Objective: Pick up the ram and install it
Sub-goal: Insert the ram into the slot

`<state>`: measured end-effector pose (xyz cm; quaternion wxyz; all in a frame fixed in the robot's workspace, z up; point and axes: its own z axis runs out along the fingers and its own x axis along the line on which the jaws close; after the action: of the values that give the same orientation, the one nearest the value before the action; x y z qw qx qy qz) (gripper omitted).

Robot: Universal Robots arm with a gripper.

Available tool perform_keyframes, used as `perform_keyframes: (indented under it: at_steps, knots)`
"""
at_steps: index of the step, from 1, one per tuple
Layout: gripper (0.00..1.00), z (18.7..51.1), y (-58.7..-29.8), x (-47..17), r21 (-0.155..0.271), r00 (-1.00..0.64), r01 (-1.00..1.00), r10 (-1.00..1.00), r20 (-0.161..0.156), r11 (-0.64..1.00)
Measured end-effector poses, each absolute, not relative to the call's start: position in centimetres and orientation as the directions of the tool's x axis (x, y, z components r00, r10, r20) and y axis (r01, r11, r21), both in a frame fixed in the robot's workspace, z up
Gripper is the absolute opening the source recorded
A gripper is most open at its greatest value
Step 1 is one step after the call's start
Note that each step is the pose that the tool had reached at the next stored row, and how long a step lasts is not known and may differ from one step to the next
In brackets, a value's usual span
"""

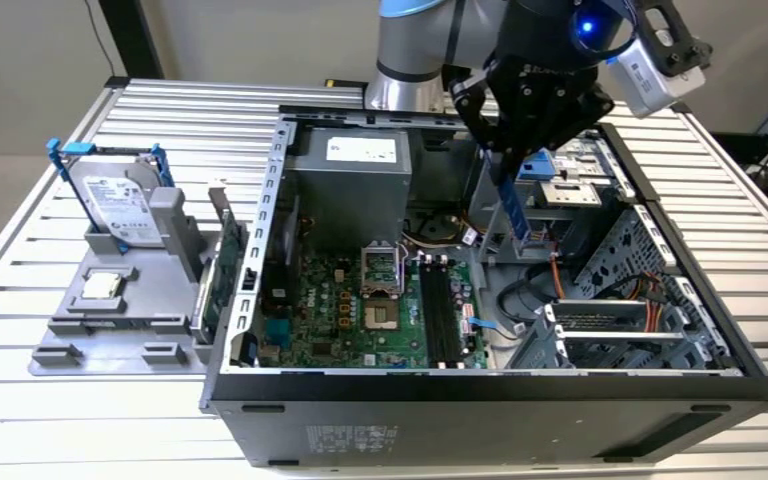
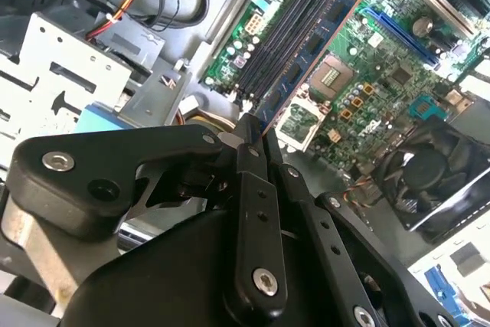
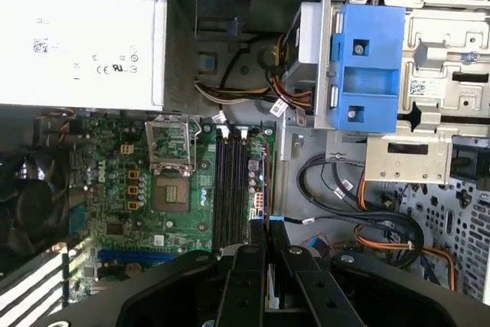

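Because the end effector (image 1: 502,148) is clamped shut on one end of the ram (image 1: 512,200), the stick hangs long axis down. It sits above the memory slots (image 1: 440,315), well clear of them and a little off to their cable side. None of its contact edge is near a slot yet. In the second wrist view the ram (image 2: 314,44) runs out from the end effector and lines up roughly alongside the memory slots (image 2: 283,28), so its heading already looks close to theirs. The four slots appear empty and lie just beside the open processor socket (image 1: 377,300) on the motherboard (image 1: 337,310). I judge this step to be the carry and line-up over the slots. Doing it well probably means keeping the stick's flat face parallel to the slot walls and its contact edge level along the slot's whole length, not one corner leading. An end grip gives the stick leverage to pivot or slip, so a slow, steady approach seems wise. The black cables (image 1: 534,295) loop just beside the slots on the side away from the socket and could snag the hanging end. The socket's exposed contacts on the other side should not be brushed either.
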<state>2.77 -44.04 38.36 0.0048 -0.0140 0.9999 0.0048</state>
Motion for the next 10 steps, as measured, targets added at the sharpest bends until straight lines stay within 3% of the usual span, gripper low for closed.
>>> perform_keyframes:
  at_steps: [10]
  knots:
    - [0.00,37.87,-44.03,2.76,0.009,-0.999,-0.046,-0.046,-0.010,0.999]
